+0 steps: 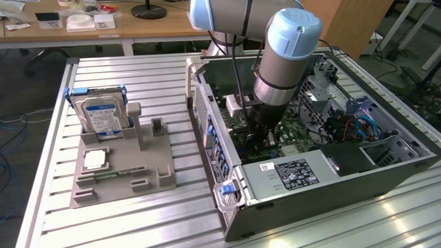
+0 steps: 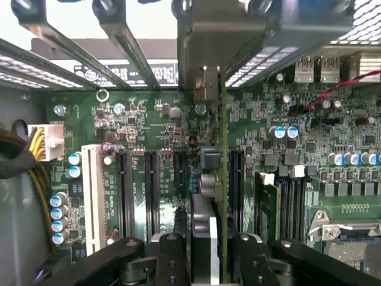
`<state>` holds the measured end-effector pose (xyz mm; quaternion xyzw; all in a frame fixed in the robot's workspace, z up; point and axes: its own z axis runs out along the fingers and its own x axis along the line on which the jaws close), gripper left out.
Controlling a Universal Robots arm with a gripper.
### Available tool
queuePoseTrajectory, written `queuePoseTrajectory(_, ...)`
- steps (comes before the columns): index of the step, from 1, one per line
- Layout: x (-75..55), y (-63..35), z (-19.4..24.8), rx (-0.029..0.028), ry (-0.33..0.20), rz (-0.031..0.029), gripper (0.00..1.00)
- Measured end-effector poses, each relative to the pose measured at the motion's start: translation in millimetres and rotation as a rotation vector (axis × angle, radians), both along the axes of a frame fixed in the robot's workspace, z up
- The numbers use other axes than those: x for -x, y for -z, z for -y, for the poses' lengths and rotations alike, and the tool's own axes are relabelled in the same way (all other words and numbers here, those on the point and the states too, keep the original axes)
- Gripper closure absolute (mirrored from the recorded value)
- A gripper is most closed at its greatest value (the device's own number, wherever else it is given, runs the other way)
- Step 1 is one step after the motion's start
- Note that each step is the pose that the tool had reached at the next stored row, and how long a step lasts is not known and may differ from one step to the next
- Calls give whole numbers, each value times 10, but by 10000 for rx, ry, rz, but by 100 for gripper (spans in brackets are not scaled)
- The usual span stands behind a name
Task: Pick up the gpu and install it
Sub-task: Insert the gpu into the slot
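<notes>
The gpu stands edge-on on the green motherboard inside the open computer case. Its black cooler faces one side, and its silver bracket sits against the case's rear slot openings. My gripper straddles the card from above, one black finger on each side. The jaws are closed on the card. In the exterior view my gripper reaches down into the case, and the arm hides the card there.
A grey fixture tray to the exterior view's left holds a silver hard drive, a memory stick and a small square chip. The power supply fills the case's near end. Empty expansion slots and a yellow-wired connector flank the card.
</notes>
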<state>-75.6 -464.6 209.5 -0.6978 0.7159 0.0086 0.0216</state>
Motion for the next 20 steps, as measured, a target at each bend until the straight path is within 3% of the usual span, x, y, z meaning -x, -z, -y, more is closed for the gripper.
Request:
queuePoseTrajectory(6,1,-169,2,7,2,66,65)
queuePoseTrajectory(20,1,-670,1,7,2,175,65)
